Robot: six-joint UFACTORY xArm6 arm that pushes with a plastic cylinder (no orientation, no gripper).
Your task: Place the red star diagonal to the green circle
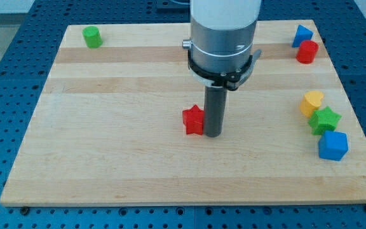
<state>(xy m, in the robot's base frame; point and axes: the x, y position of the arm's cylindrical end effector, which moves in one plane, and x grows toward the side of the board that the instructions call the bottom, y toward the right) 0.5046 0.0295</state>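
Resting mid-worktop (pixel 107 159), the red star (pixel 194 119) is touching my tip (pixel 213 135) on its right, looking light and slidey, far from the green circle (pixel 93 37); no fingers are fitted.

Red star (pixel 194 119), green circle (pixel 93 37), dark tip (pixel 213 135), pale striped wooden board (pixel 107 152), blue perforated table (pixel 18 95).

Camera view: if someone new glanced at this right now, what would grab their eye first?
The big silver arm over the board's middle, with my tip set right against the red star on its right side. Next, the lone green circle far off at the top left corner. Then the cluster at the view's right edge: yellow block, green star and blue cube.
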